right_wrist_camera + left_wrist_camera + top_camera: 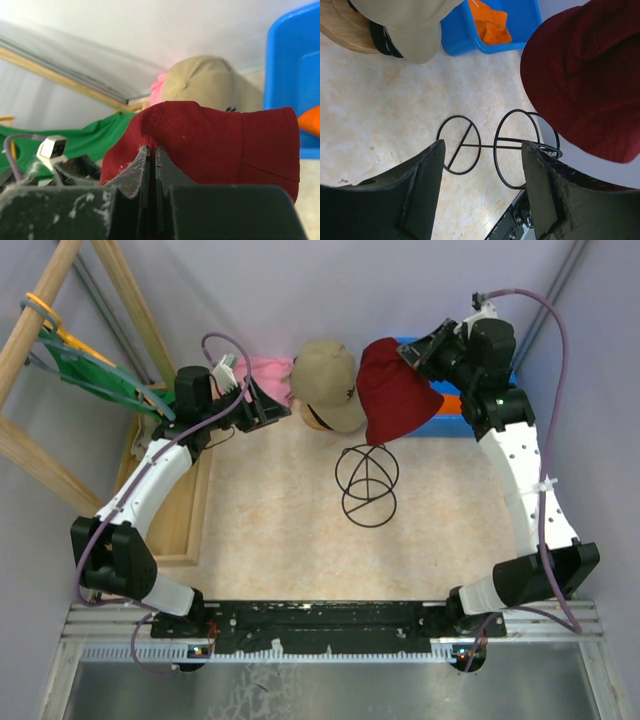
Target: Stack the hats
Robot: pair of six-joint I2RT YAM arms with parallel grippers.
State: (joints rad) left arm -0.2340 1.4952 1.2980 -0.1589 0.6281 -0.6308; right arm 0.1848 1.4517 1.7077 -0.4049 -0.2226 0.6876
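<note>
My right gripper (418,356) (152,152) is shut on the crown of the dark red hat (392,390) (225,142) and holds it up beside the blue bin. The hat also shows at the right of the left wrist view (585,75). The tan cap (326,380) (405,20) (210,82) sits at the back on a round wooden base, with a black edge (382,40) showing under it. The bright orange bucket hat (490,25) (311,122) lies in the blue bin (525,25). My left gripper (262,405) (482,195) is open and empty, left of the tan cap.
A black wire stand (366,483) (495,145) stands mid-table. The pink folded cloth (268,373) lies at the back, behind my left gripper. The green garment on a yellow hanger (85,360) hangs on the wooden rack at far left. A wooden tray (180,515) lies along the left edge.
</note>
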